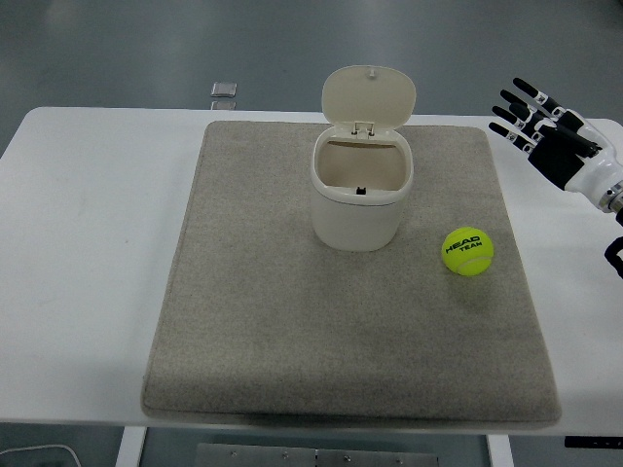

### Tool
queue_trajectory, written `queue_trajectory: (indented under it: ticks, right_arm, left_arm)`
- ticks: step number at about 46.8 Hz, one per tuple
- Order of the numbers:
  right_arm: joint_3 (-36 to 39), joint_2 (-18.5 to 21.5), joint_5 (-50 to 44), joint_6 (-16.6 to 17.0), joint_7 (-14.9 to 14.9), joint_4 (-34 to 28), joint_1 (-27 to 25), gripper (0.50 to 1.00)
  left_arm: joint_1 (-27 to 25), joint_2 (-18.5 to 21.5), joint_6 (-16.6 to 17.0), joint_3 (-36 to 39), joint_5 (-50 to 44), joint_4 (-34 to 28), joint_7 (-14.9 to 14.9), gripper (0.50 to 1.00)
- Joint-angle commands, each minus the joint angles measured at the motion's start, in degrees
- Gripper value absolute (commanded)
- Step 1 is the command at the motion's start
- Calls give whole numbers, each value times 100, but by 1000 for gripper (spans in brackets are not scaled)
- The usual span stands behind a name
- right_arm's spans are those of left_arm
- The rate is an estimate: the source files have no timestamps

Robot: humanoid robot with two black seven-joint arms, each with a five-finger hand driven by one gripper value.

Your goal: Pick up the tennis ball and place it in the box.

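A yellow tennis ball [468, 251] with black print lies on the grey mat [292, 341], right of the middle. A cream bin-shaped box [360, 195] stands upright at the mat's far middle, its hinged lid tipped back and open. My right hand [531, 115] hovers at the table's far right, above and behind the ball, fingers spread and holding nothing. It is well apart from the ball. My left arm does not show.
The white table [88, 243] carries the mat. A small grey square object [224, 90] lies at the table's far edge, left of the box.
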Motion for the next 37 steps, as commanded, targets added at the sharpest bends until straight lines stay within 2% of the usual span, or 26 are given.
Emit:
queue_trajectory:
  ticks: [1, 37]
  right_arm:
    - [-8, -17, 9, 16, 0, 3, 0, 907]
    - [-8, -70, -193, -28, 26, -6, 26, 907]
  left_arm:
    - [0, 0, -5, -2, 0, -9, -1, 992]
    - [-35, 0, -5, -2, 0, -26, -9, 992]
